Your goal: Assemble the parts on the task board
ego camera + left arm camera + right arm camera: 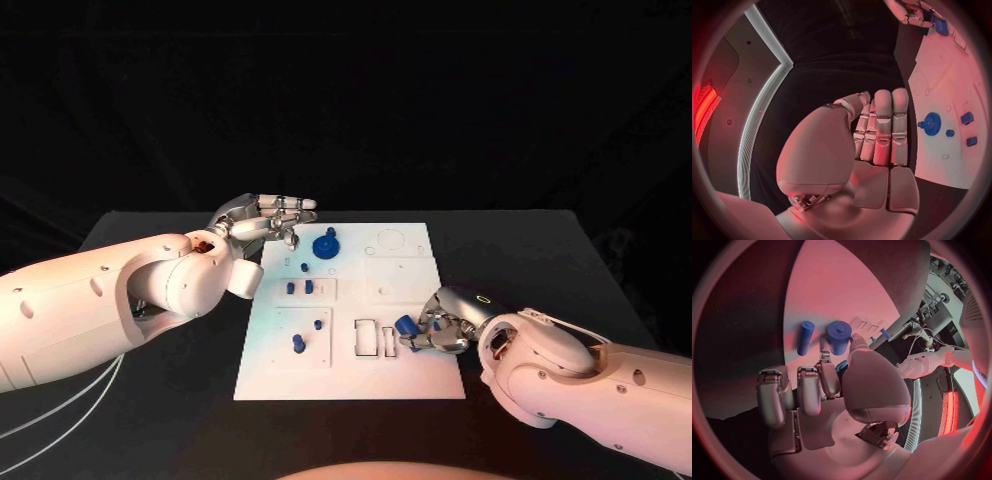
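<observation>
Task board (pixel 411 370) is lying mid-table. Left hand (pixel 268 221) is hovering over its far-left corner, fingers straight, holding nothing. Right hand (pixel 437 328) is pinching a blue part (pixel 407 326) at the board's right edge. Gear (pixel 326 245) is sitting just beside the left hand.

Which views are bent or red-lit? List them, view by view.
Head view: straight, right arm faintly red-lit. Left wrist view: fisheye bows the task board, left hand red-lit. Right wrist view: fisheye, right hand and its blue part red-lit.
</observation>
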Motion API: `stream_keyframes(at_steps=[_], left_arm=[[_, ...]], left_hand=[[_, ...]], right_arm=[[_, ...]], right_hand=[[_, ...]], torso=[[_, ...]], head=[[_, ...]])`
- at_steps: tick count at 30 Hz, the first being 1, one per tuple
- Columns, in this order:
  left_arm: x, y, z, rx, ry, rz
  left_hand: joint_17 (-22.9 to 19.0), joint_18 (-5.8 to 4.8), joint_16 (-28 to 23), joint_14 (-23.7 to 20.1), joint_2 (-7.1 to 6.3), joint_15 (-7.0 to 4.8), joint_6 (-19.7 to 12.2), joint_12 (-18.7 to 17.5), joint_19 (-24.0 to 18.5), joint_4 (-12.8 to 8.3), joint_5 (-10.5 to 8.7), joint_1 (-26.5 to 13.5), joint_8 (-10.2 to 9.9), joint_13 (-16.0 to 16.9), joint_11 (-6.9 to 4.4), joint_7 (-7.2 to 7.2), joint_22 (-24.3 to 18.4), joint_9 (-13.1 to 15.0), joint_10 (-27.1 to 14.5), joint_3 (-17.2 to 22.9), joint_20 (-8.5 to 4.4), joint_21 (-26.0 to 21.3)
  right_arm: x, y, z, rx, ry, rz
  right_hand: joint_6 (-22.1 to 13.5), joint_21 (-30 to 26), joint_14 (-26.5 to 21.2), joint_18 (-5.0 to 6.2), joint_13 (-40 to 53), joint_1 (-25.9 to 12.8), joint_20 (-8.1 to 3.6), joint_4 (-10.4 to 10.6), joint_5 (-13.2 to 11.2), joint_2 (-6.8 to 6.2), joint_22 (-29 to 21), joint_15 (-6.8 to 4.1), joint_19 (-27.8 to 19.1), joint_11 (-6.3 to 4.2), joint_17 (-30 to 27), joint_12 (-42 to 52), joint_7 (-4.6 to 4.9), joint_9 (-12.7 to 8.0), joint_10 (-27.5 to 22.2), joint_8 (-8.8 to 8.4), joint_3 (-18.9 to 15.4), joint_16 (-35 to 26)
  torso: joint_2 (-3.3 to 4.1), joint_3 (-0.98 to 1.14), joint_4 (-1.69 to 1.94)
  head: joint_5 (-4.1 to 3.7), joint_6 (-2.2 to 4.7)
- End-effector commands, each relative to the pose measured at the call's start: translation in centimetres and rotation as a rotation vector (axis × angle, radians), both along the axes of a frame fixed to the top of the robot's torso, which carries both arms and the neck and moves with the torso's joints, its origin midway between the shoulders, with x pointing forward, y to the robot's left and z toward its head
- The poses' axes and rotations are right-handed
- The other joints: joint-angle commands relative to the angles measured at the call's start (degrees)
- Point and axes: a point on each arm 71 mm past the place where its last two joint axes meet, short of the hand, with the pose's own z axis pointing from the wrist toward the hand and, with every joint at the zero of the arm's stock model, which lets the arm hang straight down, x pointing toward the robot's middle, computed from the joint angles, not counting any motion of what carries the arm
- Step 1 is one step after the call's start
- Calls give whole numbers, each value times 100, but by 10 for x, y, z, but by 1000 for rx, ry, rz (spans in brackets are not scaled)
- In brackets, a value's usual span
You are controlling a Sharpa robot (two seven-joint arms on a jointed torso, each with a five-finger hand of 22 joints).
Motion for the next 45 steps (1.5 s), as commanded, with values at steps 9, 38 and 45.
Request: stream_keyframes(at_steps=[9, 38, 45], left_arm=[[-1, -1, 1, -6, -1, -21], [-1, -4, 0, -10, 0, -31], [-1, -2, 0, -9, -2, -26]], left_hand=[[-5, 72, 38, -30, 22, 6, -45, 39, -36, -15, 0, -55, 21, 9, -3, 8, -5, -8, -54, -33, -8, -38], [-8, 74, 39, -34, 24, 8, -51, 43, -42, -11, 1, -62, 22, 9, -2, 8, -17, -9, -65, -40, -7, -49], [-8, 74, 39, -34, 24, 8, -51, 43, -42, -11, 1, -62, 22, 9, -2, 8, -17, -9, -65, -40, -7, -49]], right_arm=[[-10, -5, 5, 59, -31, -44], [-10, 50, 7, 102, 70, 71], [-6, 53, 5, 106, 60, 66]], right_hand=[[83, 22, 481, -54, 160, 281, -69, -28, 398, 278, 1506, -40, 601, -73, 947, 106, -67, 144, 100, 102, 25, 84], [139, 22, 482, -54, 151, -200, -120, 15, 435, 446, 1506, -92, 601, -134, 967, -19, -140, 456, 118, 246, -293, 91], [112, 22, 478, -54, 161, -406, -128, 16, 68, 506, 1506, -98, 601, -140, 951, -58, -146, 579, 122, 286, -433, 80]], torso=[[-10, -2, -9], [12, -2, 5], [13, -4, 1]], head=[[40, 10], [51, 44], [99, 26]])
